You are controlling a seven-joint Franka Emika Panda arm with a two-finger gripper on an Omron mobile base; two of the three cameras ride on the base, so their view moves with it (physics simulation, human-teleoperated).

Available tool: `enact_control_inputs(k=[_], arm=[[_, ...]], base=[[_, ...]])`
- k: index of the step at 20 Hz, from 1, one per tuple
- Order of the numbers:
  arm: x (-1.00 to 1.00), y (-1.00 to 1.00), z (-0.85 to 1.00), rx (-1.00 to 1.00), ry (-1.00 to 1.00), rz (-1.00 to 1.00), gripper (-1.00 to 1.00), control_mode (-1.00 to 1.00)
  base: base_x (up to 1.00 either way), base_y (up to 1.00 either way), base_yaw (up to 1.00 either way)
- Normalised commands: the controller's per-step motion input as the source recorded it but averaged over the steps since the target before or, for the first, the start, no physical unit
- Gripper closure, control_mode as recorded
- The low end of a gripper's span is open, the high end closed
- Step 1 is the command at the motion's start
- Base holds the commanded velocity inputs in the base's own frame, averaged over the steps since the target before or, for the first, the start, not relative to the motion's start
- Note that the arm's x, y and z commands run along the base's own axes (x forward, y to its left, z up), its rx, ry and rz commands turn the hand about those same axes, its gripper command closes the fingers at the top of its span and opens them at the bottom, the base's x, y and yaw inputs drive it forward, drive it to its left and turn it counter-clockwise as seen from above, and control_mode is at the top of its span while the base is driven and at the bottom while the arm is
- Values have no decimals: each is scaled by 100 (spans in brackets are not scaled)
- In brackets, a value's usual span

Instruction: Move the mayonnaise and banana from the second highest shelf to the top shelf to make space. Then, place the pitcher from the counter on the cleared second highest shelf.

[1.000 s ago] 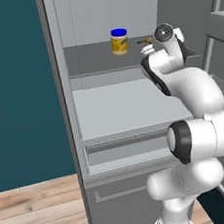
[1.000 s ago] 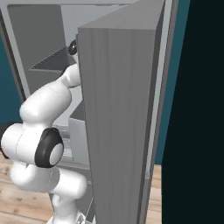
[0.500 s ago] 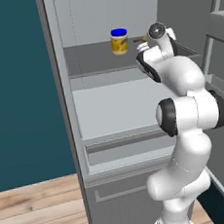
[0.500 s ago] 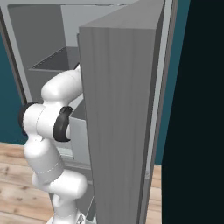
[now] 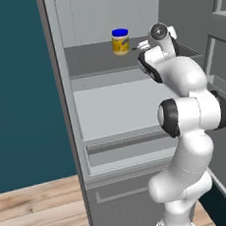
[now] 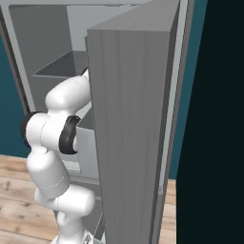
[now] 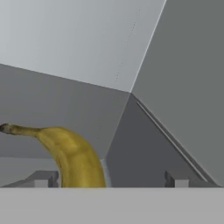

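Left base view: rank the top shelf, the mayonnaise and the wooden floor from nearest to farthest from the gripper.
1. top shelf, directly under the gripper at the fridge's right.
2. mayonnaise, standing on that shelf to the gripper's left.
3. wooden floor, far below, at the lower left.

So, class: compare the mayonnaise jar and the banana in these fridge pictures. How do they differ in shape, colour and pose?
The mayonnaise is a squat round jar; the banana is long and curved. The mayonnaise has a blue lid above a yellow-orange label; the banana is plain yellow with a dark tip. The mayonnaise stands upright on the top shelf; the banana lies between the open gripper's fingertips. Both show yellow.
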Motion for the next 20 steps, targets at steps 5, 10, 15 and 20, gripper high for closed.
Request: enact_control_inputs(k=[5, 10, 15, 20], arm=[[-8, 1, 7, 0, 1, 0, -100, -100], [-53, 42, 10, -5, -2, 0, -100, -100], [-86, 49, 6, 2, -13, 0, -100, -100], [-100, 38, -4, 14, -10, 0, -100, -100]], base=[[0, 0, 0], [0, 0, 0], [0, 0, 0], [0, 0, 0]])
